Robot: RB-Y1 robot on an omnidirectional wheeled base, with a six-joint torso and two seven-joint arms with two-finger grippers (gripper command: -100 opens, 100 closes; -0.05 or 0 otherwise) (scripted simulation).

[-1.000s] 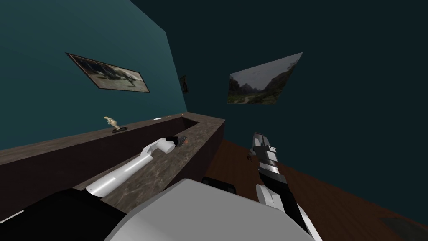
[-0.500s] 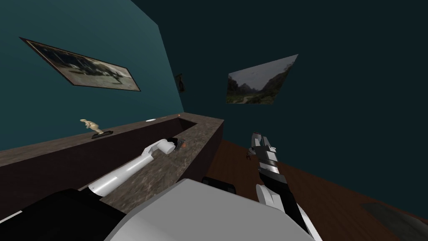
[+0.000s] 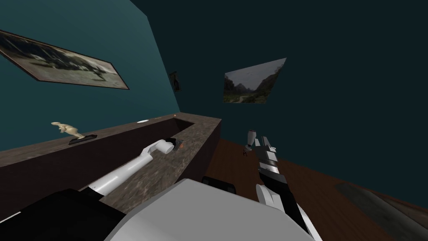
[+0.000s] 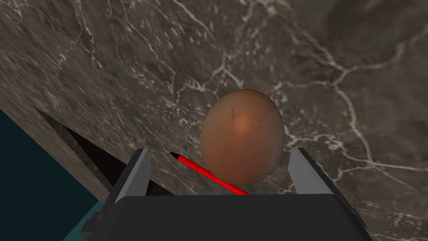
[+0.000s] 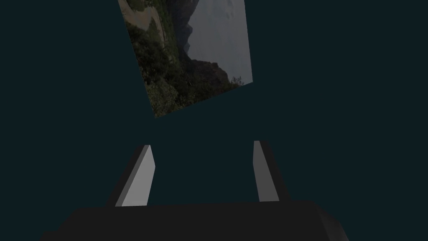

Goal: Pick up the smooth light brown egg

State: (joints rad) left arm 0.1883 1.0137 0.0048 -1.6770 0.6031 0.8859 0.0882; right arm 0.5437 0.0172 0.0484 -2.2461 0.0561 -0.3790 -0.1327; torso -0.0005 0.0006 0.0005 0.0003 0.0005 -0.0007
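The smooth brown egg (image 4: 242, 136) lies on a dark brown marbled counter top (image 4: 125, 62). My left gripper (image 4: 220, 149) is open around it, one finger on each side, neither pressing it; the egg sits nearer one finger. A thin red pen (image 4: 209, 172) lies on the counter against the egg, partly under it. In the head view the left gripper (image 3: 179, 143) is down at the counter (image 3: 196, 136), with the egg (image 3: 183, 146) a small orange spot at its tip. My right gripper (image 3: 256, 137) hangs open over the floor beside the counter's end, its fingers (image 5: 140, 175) holding nothing.
A raised ledge behind the counter carries a pale figurine (image 3: 67, 129) on a dark base and a small white disc (image 3: 142, 121). The counter runs on well past the egg, with brown wooden floor (image 3: 326, 192) and a dark rug (image 3: 376, 205) to its right.
My head view has swung, so the wall pictures and figurine have slid left. The right gripper has lifted and turned slightly. The left arm stays at the egg.
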